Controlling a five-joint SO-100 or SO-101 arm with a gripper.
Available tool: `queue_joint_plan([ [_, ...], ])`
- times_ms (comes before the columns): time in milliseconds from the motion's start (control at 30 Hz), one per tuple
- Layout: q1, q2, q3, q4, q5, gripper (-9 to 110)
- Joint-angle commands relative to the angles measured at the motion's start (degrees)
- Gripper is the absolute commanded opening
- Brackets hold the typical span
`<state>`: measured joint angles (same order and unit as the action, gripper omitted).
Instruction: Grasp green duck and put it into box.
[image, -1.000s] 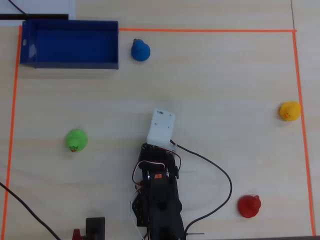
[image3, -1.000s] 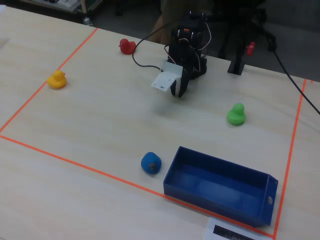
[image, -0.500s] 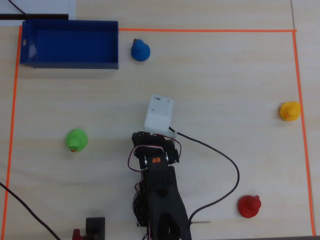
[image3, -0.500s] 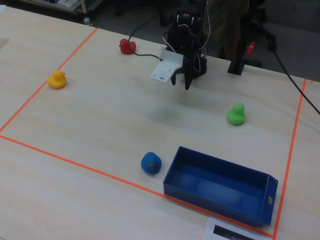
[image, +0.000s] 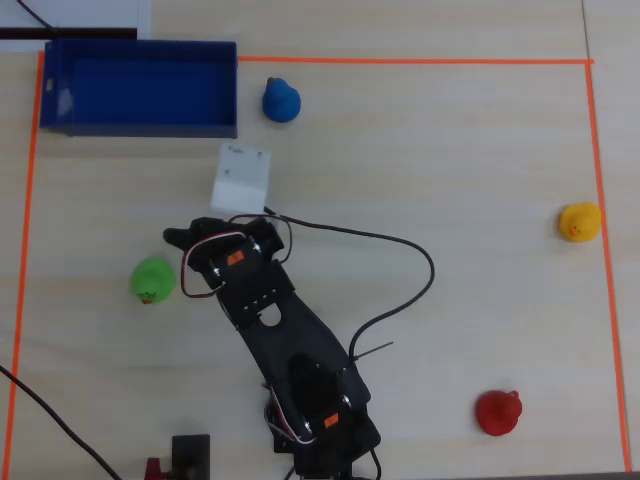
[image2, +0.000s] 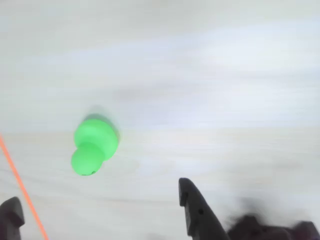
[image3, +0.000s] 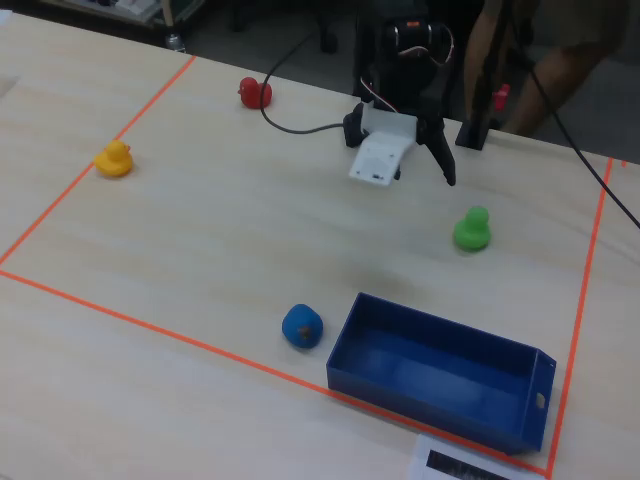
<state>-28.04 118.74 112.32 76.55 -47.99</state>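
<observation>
I see the green duck sitting on the bare table, left of the arm in the overhead view and well apart from the box, which lies at the far left corner of that view. In the wrist view the green duck is left of centre, slightly blurred, with the orange tape line running just to its left. My gripper hangs above the table with its two dark fingers spread wide apart and nothing between them; the duck lies beyond the tips, untouched. In the fixed view the gripper is up off the surface, and the green duck stands to its right and nearer the camera, between the arm and the box. The box looks empty in that view. A blue duck rests just right of the box in the overhead view. A yellow duck sits by the right tape edge, and a red duck lies near the lower right corner.
</observation>
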Motion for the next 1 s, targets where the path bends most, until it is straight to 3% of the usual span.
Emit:
queue_joint_plan([
  [0,-4.2,-4.6,-0.2,-2.7,3.0,42],
  [467,-20.0,-12.2,1.7,-8.4,17.3,45],
  [967,-20.8,-20.3,4.2,-19.2,19.6,43],
])
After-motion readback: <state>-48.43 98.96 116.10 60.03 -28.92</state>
